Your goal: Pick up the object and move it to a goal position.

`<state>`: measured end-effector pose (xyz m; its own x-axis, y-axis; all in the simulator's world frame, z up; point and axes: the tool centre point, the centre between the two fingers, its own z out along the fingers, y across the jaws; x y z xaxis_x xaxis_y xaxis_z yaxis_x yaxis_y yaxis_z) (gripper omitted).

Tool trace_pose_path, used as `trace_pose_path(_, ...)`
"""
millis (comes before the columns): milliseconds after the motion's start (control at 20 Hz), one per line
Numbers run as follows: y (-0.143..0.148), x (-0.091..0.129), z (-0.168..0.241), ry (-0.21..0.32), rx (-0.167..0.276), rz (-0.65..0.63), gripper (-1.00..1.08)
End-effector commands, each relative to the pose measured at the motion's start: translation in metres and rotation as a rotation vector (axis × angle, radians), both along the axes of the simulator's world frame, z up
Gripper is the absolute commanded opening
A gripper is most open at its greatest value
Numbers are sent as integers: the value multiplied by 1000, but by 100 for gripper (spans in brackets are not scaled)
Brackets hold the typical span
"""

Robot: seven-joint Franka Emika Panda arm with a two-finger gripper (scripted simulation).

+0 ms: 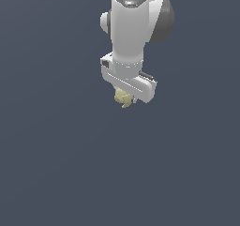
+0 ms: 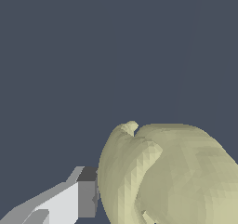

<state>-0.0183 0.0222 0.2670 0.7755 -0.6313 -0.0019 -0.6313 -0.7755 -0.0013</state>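
The object [image 1: 123, 97] is a small pale yellow-green lumpy thing with a short nub. In the exterior view it sits right under the white hand of my arm, between the fingers of my gripper [image 1: 125, 100], which is shut on it. In the wrist view the object [image 2: 172, 176] fills much of the picture, very close to the camera, with one white and grey finger [image 2: 79, 200] pressed against its side. The other finger is hidden behind the object.
A plain dark blue-grey surface [image 1: 56, 164] fills both views. The white arm [image 1: 133, 23] comes down from the top of the exterior view. No other objects or goal marker show.
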Motion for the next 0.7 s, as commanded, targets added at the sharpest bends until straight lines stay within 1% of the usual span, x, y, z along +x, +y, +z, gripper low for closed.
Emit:
trace_pose_path(0, -5, -11, 29, 0, 0, 0, -100)
trace_pose_path(400, -20, -42, 120, 0, -1, -1, -100)
trace_pose_path(650, -28, -58, 169, 0, -2, -1, -100)
